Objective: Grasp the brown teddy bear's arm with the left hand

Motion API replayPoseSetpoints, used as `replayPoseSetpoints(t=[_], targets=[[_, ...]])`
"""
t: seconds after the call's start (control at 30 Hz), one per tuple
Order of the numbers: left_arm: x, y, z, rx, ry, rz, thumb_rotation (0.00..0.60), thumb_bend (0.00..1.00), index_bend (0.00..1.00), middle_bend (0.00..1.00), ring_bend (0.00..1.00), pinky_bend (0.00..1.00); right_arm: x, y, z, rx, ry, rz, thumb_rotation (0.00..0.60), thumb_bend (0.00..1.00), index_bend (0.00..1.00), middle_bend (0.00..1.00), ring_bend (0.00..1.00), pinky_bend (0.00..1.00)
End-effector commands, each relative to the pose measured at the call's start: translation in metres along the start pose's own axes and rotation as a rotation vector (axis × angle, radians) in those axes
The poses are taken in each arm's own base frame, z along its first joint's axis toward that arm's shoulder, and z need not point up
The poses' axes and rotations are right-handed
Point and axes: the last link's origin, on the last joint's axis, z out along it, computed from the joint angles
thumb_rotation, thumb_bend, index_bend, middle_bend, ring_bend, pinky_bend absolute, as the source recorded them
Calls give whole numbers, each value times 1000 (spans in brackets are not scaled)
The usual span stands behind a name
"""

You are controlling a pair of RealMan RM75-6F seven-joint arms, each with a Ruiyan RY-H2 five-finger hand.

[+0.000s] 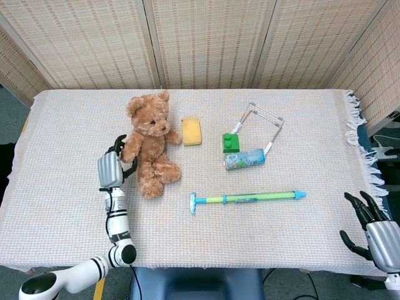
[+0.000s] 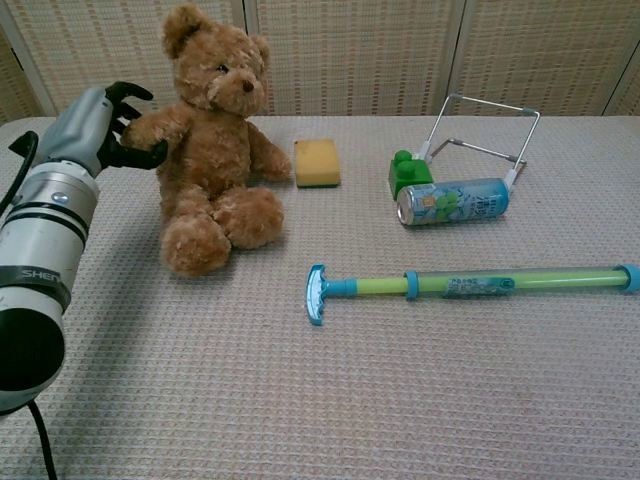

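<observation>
Your left hand (image 2: 100, 125): fingers closed around teddy bear (image 2: 213, 140) arm; right hand (image 1: 373, 226), head view only: fingers spread, empty

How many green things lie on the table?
1 fully green: the green block beside the can. The long tube toy near the front is only partly green.

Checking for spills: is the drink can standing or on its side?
On its side: the drink can lies lengthwise on the table, its top facing left beside the green block.
</observation>
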Motion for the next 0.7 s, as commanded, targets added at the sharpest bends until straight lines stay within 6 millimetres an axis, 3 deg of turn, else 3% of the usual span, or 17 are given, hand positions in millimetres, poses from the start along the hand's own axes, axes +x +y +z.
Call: replayPoseSetpoints(t=[0.03, 0.4, 0.7], targets=[[-4, -5, -2, 22, -35, 16, 600, 399, 251, 381, 361, 476, 0, 0, 0, 0, 3, 1, 600, 236, 24, 140, 0, 282], [2, -2, -2, -42, 25, -44, 600, 400, 224, 374, 361, 473, 0, 0, 0, 0, -2, -1, 600, 236, 24, 140, 0, 282], [-4, -10, -3, -20, -23, -11, 600, 401, 298, 426, 361, 473, 0, 0, 1, 1, 1, 1, 600, 237, 24, 140, 0, 282]])
